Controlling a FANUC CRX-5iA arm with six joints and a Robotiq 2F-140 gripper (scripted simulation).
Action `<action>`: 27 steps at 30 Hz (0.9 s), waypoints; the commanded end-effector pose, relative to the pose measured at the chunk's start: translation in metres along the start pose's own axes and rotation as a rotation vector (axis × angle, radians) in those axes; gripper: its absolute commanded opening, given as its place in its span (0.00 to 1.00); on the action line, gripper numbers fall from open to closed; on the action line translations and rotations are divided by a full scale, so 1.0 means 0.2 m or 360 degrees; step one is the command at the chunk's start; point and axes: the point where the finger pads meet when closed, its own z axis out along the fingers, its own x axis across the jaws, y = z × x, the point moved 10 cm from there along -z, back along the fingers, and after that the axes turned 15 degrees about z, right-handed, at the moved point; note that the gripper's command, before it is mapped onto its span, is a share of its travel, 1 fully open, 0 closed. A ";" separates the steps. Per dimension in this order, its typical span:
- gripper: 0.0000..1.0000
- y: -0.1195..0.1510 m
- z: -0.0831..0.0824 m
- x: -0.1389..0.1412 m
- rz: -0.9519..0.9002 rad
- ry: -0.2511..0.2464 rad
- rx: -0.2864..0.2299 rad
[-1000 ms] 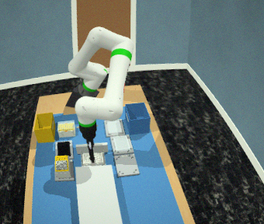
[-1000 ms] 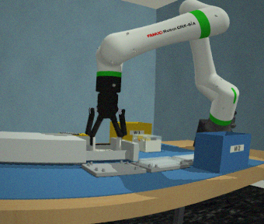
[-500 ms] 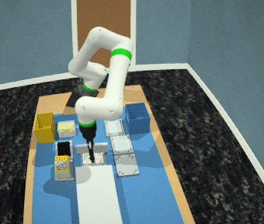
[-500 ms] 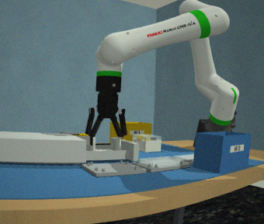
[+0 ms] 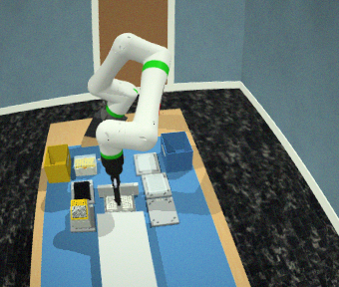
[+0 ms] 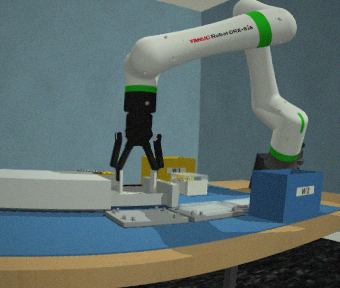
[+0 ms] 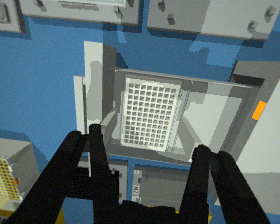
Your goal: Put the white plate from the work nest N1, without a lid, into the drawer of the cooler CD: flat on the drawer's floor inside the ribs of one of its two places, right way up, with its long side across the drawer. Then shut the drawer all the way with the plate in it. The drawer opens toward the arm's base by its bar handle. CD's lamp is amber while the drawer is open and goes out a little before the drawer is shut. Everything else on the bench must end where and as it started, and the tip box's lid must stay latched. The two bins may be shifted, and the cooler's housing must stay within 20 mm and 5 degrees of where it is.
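The white plate (image 7: 151, 115), without a lid, lies flat in the open drawer (image 7: 181, 115) of the cooler CD (image 5: 127, 249). It is in the place nearer the bar handle (image 7: 93, 85), with its long side across the drawer. The place nearer the housing is empty. CD's lamp (image 7: 259, 110) glows amber. My gripper (image 7: 148, 120) is open and empty, a little above the plate, with the fingers clear of its long edges. It also shows over the drawer in the top view (image 5: 117, 195) and in the exterior view (image 6: 137, 175).
An empty grey nest (image 5: 164, 217) lies right of the drawer, with two lidded plates (image 5: 157, 185) behind it. A blue bin (image 5: 176, 149) stands back right, a yellow bin (image 5: 58, 162) back left, and a tip box (image 5: 85, 164) beside it. A grey rack (image 5: 82, 206) stands left of the drawer.
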 end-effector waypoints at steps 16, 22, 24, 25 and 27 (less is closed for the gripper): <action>0.66 0.00 -0.10 0.00 0.0000 0.0001 0.0000; 0.66 0.00 -0.14 0.00 0.0000 0.0001 0.0000; 0.66 0.00 -0.16 0.00 0.0000 0.0001 0.0000; 0.66 0.00 -0.16 0.00 0.0000 0.0001 0.0000; 0.66 0.00 -0.16 0.00 0.0000 0.0001 0.0000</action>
